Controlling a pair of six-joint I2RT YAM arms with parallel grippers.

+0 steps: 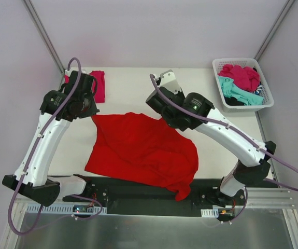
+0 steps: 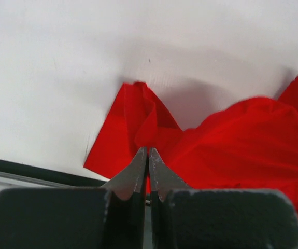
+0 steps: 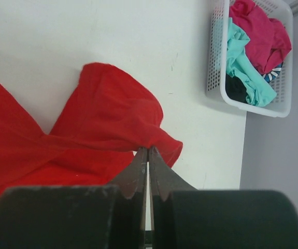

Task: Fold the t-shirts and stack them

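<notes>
A large bright red t-shirt (image 1: 138, 150) lies spread and rumpled over the middle of the white table, its near hem hanging past the front edge. My left gripper (image 1: 93, 115) is shut on the shirt's far left corner, and cloth bunches at its tips (image 2: 148, 150). My right gripper (image 1: 165, 120) is shut on the far right corner, where a pinched fold rises at its tips (image 3: 148, 149). Both corners look lifted well off the table. A magenta-pink t-shirt (image 1: 98, 85) lies flat at the far left, partly behind the left arm.
A white lattice basket (image 1: 237, 60) stands at the far right with a magenta shirt (image 1: 240, 75), a teal shirt (image 1: 237, 93) and dark cloth inside. The right wrist view shows the basket (image 3: 216, 57) at upper right. A black rail runs along the table's near edge.
</notes>
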